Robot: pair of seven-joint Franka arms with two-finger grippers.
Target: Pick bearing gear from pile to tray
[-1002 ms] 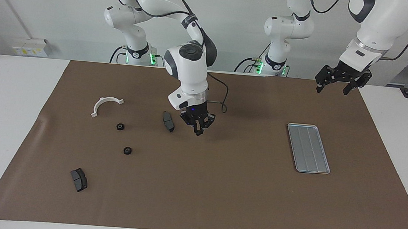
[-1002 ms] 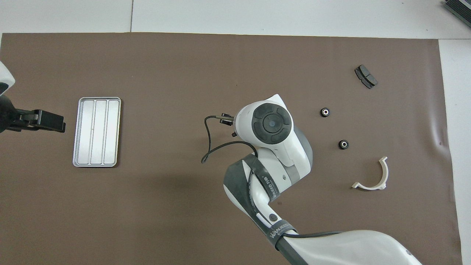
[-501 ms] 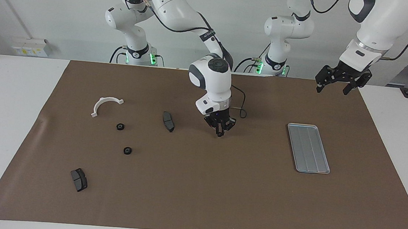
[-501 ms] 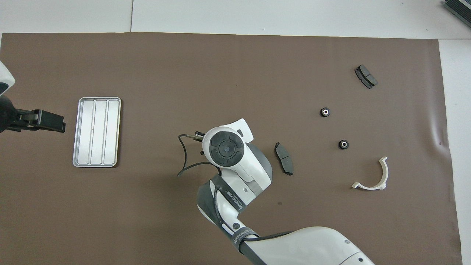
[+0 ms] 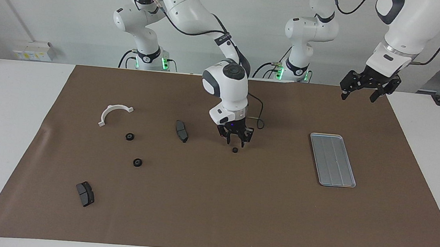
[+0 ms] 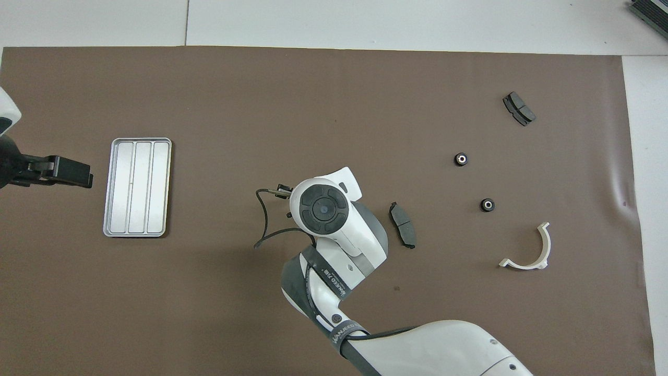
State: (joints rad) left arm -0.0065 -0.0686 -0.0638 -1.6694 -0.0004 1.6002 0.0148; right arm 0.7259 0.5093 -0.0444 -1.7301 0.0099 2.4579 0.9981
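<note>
A: White walls stand at the robots' end, and a brown mat (image 5: 213, 202) covers most of the white surface (image 5: 5, 120). What is on it?

B: Biggest is the silver tray (image 5: 332, 160), lying flat toward the left arm's end of the mat, nothing in it. Next the white half-ring bracket (image 5: 114, 113) toward the right arm's end, then two dark brake pads: one (image 5: 181, 131) near the middle, another (image 5: 85, 193) close to the mat's corner farthest from the robots at the right arm's end.

A: And the small rings?

B: Two black rings (image 5: 130, 136) (image 5: 137, 162) lie between the bracket and that corner pad. A third ring (image 5: 234, 150) lies alone on the mat near its middle, well apart from the tray.

A: Where are the tools?

B: The right tool (image 5: 235, 140) hangs just above that third ring, its fingers (image 5: 228, 138) spread and holding nothing; the ring rests on the mat beneath them. In the overhead view the arm's wrist hides both. The left tool (image 5: 359, 94) waits in the air over the mat, at its own end, fingers spread wide and empty.
</note>
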